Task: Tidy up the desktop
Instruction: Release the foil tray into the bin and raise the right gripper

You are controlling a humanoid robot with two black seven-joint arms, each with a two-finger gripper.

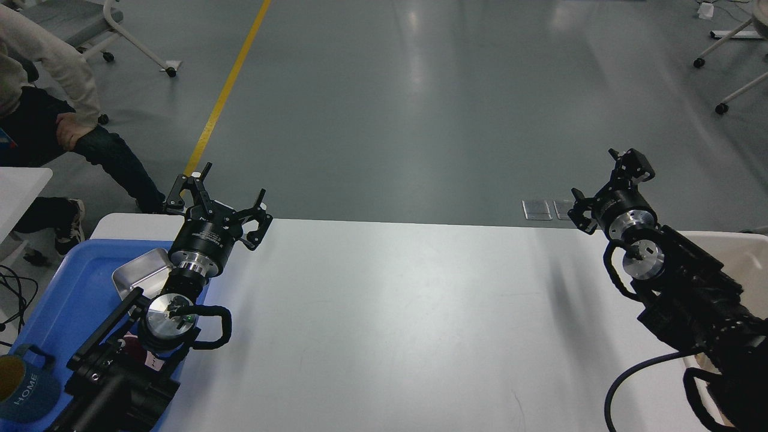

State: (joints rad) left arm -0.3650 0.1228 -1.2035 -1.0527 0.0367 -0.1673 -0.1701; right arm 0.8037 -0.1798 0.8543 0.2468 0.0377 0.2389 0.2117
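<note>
Spanning the near half of the scene, the white bench [408, 312] lies bare between the arms. Left end effector [231, 201] hovers at its far left corner over a blue tray [72, 288], fingers spread wide, holding nothing. Right end effector [606, 186] hangs beyond the far right edge, open and empty.

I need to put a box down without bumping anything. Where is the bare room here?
The desktop is bare across its whole middle, between the left gripper and the right gripper, back to its far edge. It is crowded at the left, where the blue tray holds a metal pan and a mug. The cream bin borders the right.
</note>
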